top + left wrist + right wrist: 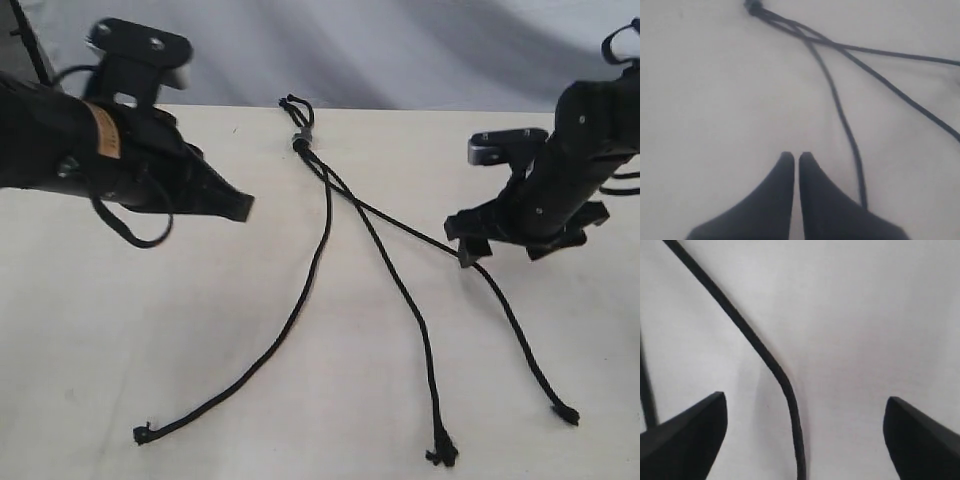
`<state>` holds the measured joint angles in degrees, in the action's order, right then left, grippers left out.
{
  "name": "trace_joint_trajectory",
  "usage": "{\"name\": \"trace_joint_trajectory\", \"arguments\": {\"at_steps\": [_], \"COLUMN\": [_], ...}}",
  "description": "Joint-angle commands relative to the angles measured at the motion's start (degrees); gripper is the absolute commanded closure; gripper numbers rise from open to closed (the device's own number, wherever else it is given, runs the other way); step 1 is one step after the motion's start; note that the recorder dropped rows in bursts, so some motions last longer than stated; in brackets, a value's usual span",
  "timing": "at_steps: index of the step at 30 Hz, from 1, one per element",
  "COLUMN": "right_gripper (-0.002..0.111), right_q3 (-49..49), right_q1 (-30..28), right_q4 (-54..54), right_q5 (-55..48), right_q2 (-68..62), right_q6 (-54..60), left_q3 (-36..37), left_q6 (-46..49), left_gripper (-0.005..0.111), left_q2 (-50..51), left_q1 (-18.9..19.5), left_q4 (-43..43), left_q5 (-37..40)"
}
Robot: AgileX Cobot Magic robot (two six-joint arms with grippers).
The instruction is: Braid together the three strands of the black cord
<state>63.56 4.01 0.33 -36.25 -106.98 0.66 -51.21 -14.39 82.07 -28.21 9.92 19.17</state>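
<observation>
Cord (300, 140) lies on the bench (150, 350), its knot just beside the far edge, about midway along. Three strands fan out toward the near edge, lying loose and unbraided: left strand (300, 310), middle strand (400, 290), right strand (520, 330). They cross only close to the knot. Right fingers (685, 435) stand wide apart, with the right strand running between them, ungripped. Left fingers (775, 200) are pressed almost together and hold nothing, on the left-edge side of the cord.

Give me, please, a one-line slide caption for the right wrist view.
Right gripper, jaws open, poised over one thin black woven cord strand curving across the white tabletop.
</observation>
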Motion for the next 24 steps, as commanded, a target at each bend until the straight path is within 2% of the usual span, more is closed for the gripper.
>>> {"name": "trace_joint_trajectory", "arguments": {"at_steps": [1,4,8,12,18,24], "right_gripper": [0.028,0.028,0.028,0.028,0.028,0.028], "right_q3": [1.69,1.69,1.59,1.59,1.35,1.35], "right_q1": [-0.56,-1.11,-3.21,-6.67,-9.81,-9.92], "right_q4": [-4.07,-6.35,-6.35,-6.21,-4.91,-3.9], "right_q5": [1.92,3.79,4.89,6.22,6.01,6.2], "right_q2": [8.31,12.01,13.18,13.18,13.18,13.18], "right_q6": [1.63,0.23,0.21,0.21,0.09,0.09], "left_q3": [-2.8,-5.01,-12.6,-23.63,-37.98,-45.47], "left_q6": [0.36,0.36,-0.26,-0.55,-2.12,-2.12], "left_gripper": [0.083,0.067,0.055,0.055,0.055,0.055], "left_q2": [8.2,16.39,25.31,32.89,40.85,47.42], "left_q1": [-7.19,-12.37,-17.21,-20.7,-22.85,-23.01], "left_q4": [-4.97,-6.14,-6.14,-6.14,-7.91,-9.11], "left_q5": [0.07,-2.74,-1.85,6.63,17.15,25.13]}}
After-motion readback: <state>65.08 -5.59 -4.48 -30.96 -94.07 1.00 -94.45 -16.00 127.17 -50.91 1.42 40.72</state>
